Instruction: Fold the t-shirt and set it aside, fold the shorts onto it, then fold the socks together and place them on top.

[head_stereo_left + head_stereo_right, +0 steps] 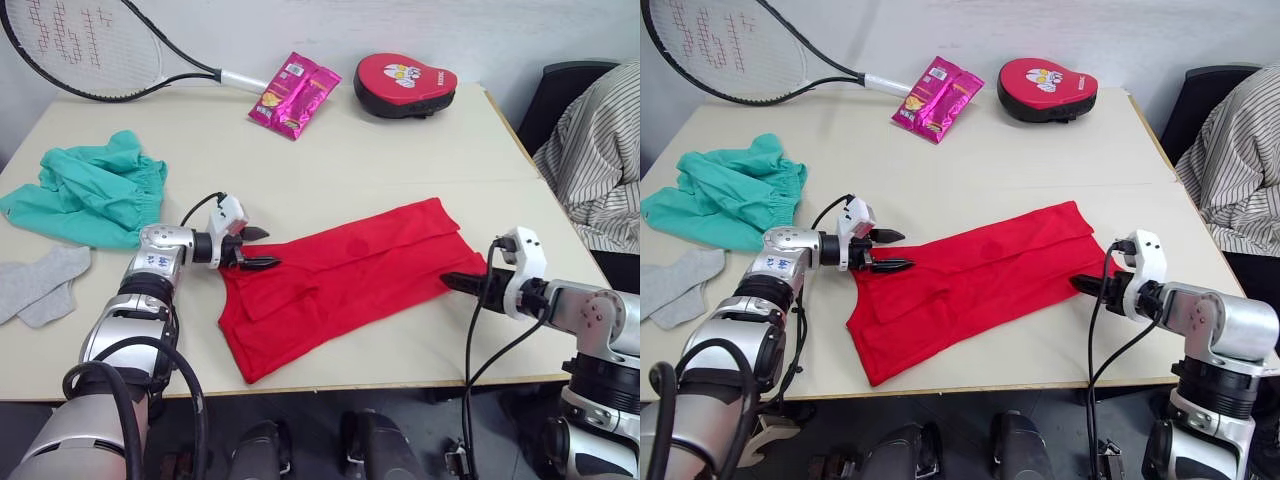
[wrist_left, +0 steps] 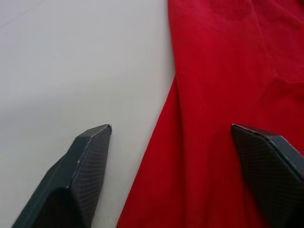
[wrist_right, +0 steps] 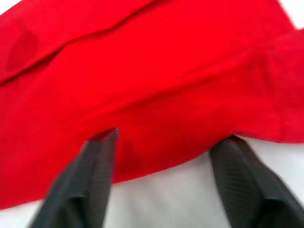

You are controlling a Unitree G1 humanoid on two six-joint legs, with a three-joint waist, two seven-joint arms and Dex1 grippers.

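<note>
Left claw released, fingers spread wide, sitting at one short end of the t-shirt. Left wrist view: one finger on bare worktop, the other over red cloth, shirt edge running between them. No grip.

Right claw also released, fingers apart, at the opposite end of the t-shirt. Right wrist view: one fingertip over the red cloth, the other at its hem; cannot tell if they touch it.

T-shirt lies flat between the two claws, folded lengthwise into a long strip, angled across the worktop.

Shorts bunched in a heap beyond the left claw, on its outer side, well apart from the t-shirt. Socks lie flat, overlapping, further out from the left claw, near the worktop edge.

Far side of the worktop: tennis racket, pink snack packet, red padded mitt. Person in a striped shirt seated outboard of the right claw.
</note>
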